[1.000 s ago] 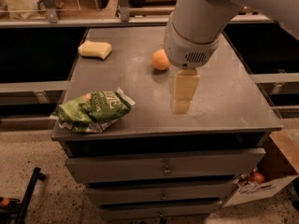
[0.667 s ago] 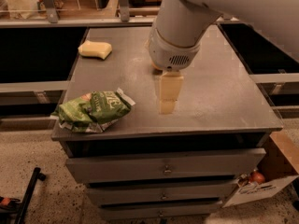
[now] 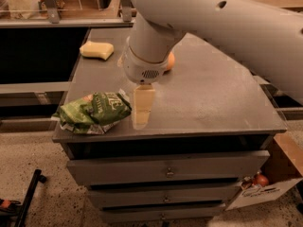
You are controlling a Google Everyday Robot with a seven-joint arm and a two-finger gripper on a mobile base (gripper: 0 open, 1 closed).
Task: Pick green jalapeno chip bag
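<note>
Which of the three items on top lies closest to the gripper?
The green jalapeno chip bag, beside the gripper near the front edge; yellow sponge and orange sit farther back.

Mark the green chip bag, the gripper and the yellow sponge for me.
green chip bag (image 3: 94, 111): camera view, middle of its printed front.
gripper (image 3: 141, 119): camera view, its lower end, just right of the bag.
yellow sponge (image 3: 96, 49): camera view, centre of its top.

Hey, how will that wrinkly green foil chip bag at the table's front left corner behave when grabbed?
The wrinkly green foil chip bag looks puffy and creased, so it will probably crumple. Its shiny foil may slip. Probably light, it could slide off the grey table edge if the gripper, close beside it, nudges it.
</note>
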